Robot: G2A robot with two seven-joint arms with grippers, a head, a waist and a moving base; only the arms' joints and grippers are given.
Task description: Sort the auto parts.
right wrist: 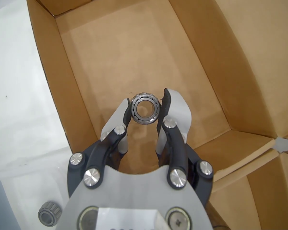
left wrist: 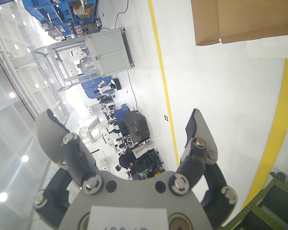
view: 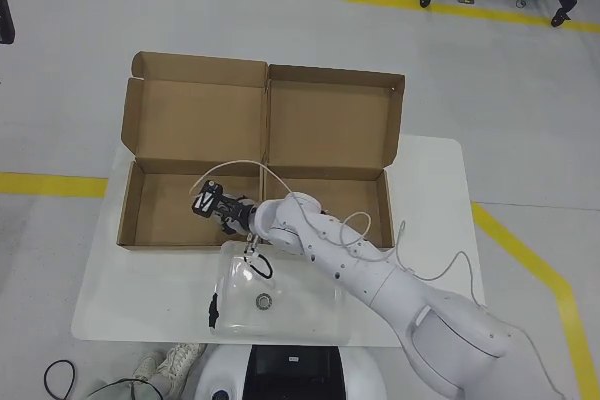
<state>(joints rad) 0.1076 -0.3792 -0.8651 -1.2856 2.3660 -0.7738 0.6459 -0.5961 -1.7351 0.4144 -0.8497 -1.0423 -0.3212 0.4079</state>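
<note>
Between the pads of the right claw (right wrist: 145, 109), clamped tight, sits a silvery roller bearing (right wrist: 145, 118): a ring of caged rollers round an open bore. Beyond the claw lies the cardboard box (right wrist: 124, 48), floor bare, walls well apart either side. The left claw (left wrist: 121, 118) gapes wide, holding nothing.

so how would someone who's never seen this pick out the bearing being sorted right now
Start at the open cardboard box on the white table and find the right gripper above one compartment. Pinched in it is a shiny metal bearing; the other bearing, darker grey, lies outside the box.
</note>
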